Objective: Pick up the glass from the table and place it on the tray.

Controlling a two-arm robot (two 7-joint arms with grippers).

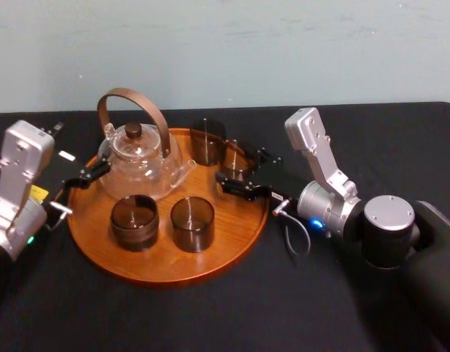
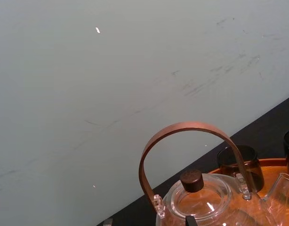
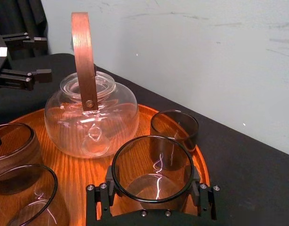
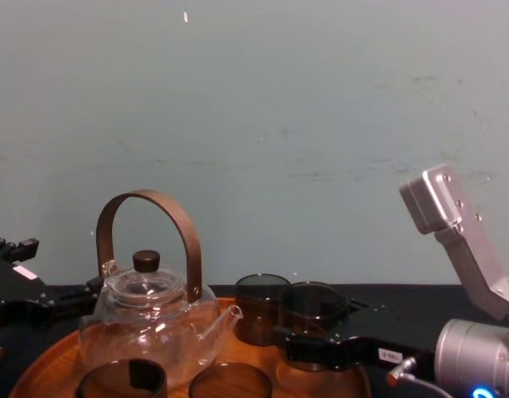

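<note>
I am holding the glass (image 1: 237, 165) in my right gripper (image 3: 153, 184), with my jaws pinching it from both sides: one finger (image 3: 110, 182) is pressing on one wall and the other is pressing on the opposite wall. In the head view this glass is sitting just right of centre, over the right edge of the tray (image 1: 232, 227). I cannot tell whether its base is touching the wood. My right arm is reaching in from the lower right of that view, crossing the black table (image 1: 210, 315).

Three more dark glasses are standing on the tray. The rear glass (image 1: 208, 141) is showing just up and to the left of the one I am gripping, close beside it. The front-left glass (image 1: 135, 220) and the front-right glass (image 1: 192, 222) are standing side by side, near each other, in the lower middle of the tray.

The teapot (image 1: 141, 158), clear with a brown arched handle and a dark knob on its lid, is standing upright on the upper left part of the tray. Its spout is pointing toward the rear glass.

My left gripper (image 3: 41, 56) is hanging at the left rim of the tray, just beside the teapot. Its jaws are spreading wide with nothing between them. In the chest view it is sitting at the left edge of the frame.
</note>
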